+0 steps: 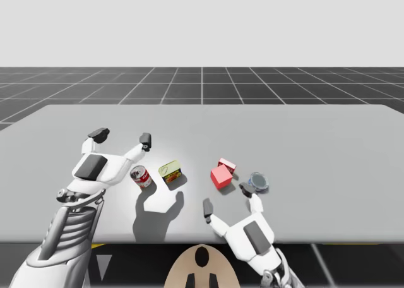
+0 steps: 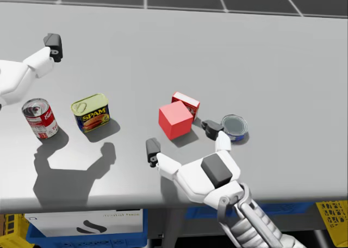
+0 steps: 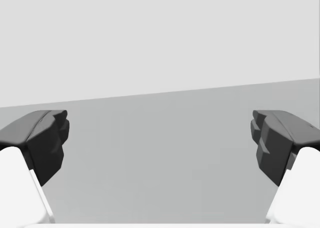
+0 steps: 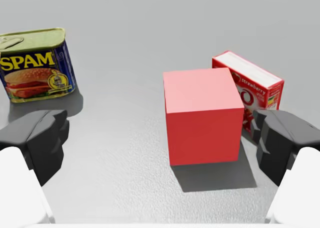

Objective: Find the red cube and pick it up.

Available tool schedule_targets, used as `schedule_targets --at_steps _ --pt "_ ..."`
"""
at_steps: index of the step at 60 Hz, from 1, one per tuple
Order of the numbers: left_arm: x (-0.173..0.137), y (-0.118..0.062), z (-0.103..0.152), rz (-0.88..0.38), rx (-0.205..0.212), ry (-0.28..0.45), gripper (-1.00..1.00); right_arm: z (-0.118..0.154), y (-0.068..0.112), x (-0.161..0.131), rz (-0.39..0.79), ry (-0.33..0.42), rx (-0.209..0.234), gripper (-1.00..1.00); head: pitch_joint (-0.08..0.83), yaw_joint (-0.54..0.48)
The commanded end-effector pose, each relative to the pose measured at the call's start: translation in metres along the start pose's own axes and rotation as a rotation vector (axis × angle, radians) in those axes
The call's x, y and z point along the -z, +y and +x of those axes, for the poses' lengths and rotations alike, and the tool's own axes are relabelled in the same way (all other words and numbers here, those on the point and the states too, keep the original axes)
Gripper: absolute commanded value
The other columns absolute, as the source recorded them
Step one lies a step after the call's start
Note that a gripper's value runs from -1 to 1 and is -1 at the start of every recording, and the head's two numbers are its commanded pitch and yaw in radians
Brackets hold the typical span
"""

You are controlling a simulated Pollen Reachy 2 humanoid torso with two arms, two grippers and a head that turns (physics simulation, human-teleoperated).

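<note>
- The robot's left gripper (image 1: 122, 137) hangs over the left part of the grey table (image 1: 315, 143). Its fingers are spread wide with nothing between them. The left wrist view shows bare tabletop ahead of it, so I'd say this arm has no part in the job.
- Just beside that arm is a red and white round can (image 1: 141, 175). Next along is a rectangular tin with a yellow top and blue sides (image 1: 170, 171). Neither is wanted.
- The red cube (image 1: 221, 177) sits on the table near the middle, a little right of centre. A small red box (image 1: 227, 165) is close behind its far right corner; I cannot tell whether they touch.
- A low round blue tin (image 1: 258, 182) lies just to the right of the cube.
- The right gripper (image 1: 226, 198) is low, on the near side of the cube. It is wide open and gripping nothing.
- In the right wrist view the cube stands just ahead of the fingers, off-centre toward the finger on the box's side.
- The cube looks found, and the step in hand is the final approach.
- Next, I'd judge, the gripper needs a short push forward and a small sideways shift so the cube sits centred.
- One finger must slip between cube and blue tin without catching the red box. Then the fingers close and the arm lifts.
</note>
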Motion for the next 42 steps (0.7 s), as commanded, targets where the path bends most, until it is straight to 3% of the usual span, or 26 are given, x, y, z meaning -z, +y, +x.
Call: schedule_targets --at_steps 1,21,42 --pt "0.0 0.0 0.0 0.0 -0.001 0.0 -1.0 -0.012 0.015 0.022 -0.017 0.006 0.084 -1.0 0.7 -0.11" --pt "0.0 0.0 0.0 0.0 -0.001 0.0 -1.0 -0.022 0.009 0.059 -0.042 0.058 0.06 -1.0 0.703 -0.11" --pt "0.001 0.0 0.001 -0.004 -0.005 -0.002 -1.0 -0.017 0.011 0.078 -0.019 0.095 0.028 -1.0 0.701 -0.12"
